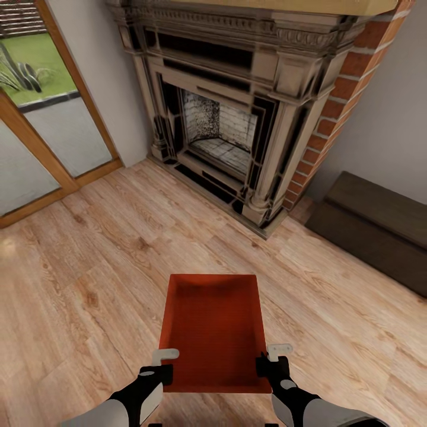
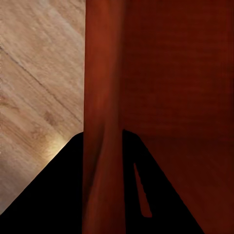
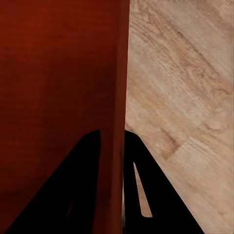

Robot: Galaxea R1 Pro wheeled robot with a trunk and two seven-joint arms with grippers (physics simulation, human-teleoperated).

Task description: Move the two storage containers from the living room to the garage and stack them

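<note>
Head view: storage container sits over the wood-plank floor in front of the fireplace, left pincer and right pincer each clamped across a side wall, presumably so the bin stays level for carrying.

One storage container shows, an orange-red open-top bin, and two hands are at it: the left hand on one side wall and the right hand on the opposite wall, each closed over its wall. Beyond the container stands one brick fireplace. One long low dark cabinet sits beside the fireplace, and one glass door on its other side.
</note>
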